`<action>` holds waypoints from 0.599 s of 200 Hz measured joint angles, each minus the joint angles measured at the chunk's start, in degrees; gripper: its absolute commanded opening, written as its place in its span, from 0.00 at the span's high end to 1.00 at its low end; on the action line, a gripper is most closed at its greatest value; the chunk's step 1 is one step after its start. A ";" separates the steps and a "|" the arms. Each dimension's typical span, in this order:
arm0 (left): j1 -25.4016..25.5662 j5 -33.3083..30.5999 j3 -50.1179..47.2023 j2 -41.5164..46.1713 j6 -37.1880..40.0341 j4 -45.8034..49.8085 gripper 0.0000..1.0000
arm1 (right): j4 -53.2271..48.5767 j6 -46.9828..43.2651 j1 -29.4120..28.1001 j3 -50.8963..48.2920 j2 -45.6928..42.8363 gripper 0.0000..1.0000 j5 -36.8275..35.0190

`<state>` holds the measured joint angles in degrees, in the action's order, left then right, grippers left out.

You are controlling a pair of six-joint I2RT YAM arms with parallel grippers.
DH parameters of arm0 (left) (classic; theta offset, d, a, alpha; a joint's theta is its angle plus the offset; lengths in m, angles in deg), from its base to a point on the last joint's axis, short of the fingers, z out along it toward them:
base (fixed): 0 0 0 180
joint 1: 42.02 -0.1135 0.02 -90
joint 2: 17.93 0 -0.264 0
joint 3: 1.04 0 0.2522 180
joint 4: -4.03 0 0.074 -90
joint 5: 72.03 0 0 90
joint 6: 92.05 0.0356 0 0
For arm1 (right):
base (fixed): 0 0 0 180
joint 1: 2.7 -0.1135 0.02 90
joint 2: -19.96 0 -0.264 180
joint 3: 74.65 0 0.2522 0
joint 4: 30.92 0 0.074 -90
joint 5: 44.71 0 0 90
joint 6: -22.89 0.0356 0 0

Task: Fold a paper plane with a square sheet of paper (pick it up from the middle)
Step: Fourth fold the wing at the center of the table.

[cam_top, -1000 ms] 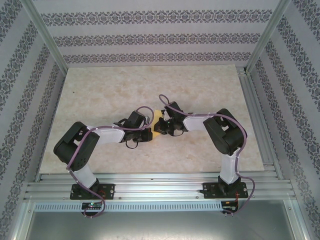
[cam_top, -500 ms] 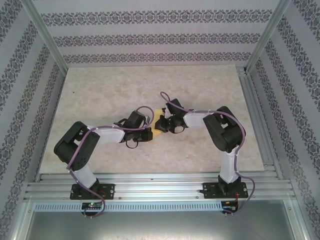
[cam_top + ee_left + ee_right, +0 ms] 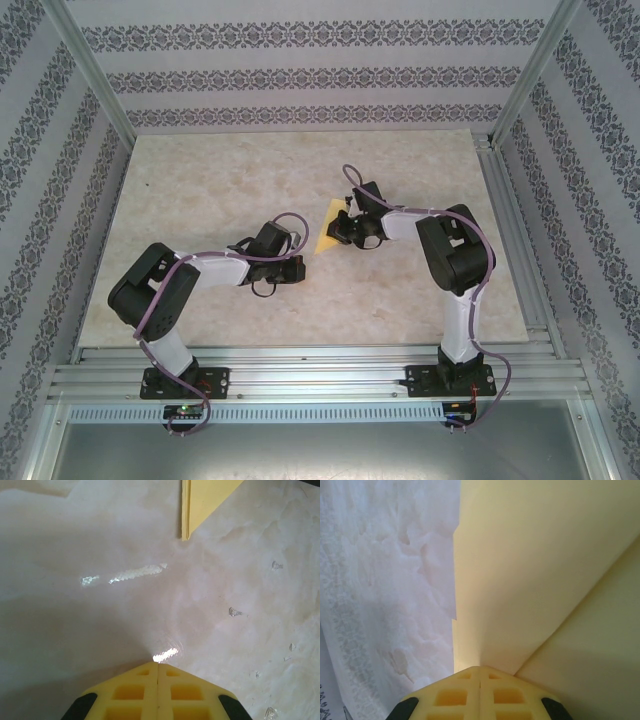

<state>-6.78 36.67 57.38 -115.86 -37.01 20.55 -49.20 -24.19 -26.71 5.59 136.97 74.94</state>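
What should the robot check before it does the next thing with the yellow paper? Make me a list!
1. Right fingers gripping the paper: ok, shut on it.
2. Left fingers open, ready to help: not ok, shut together.
3. Left fingers apart from the paper: ok, bare table lies between them.
4. Paper already folded: ok, a layered edge shows in the left wrist view.
5. Paper lifted off the table: cannot tell.
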 measured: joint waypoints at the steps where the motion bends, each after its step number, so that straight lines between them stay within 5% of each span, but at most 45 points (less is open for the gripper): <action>1: 0.00 0.00 0.00 0.00 0.00 0.02 0.98 | 0.00 0.00 0.00 0.00 0.00 0.99 -0.02; 72: 0.02 0.31 1.07 3.02 -0.55 2.36 0.84 | 9.35 3.32 -4.74 -6.56 -2.03 0.98 0.00; 120: 0.02 -1.53 2.71 2.93 -1.62 1.07 0.89 | 12.52 6.84 -10.14 -10.12 -3.63 0.98 0.44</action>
<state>-6.75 35.14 60.09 -112.93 -38.63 21.62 -36.67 -17.35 -36.86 -4.53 133.34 75.38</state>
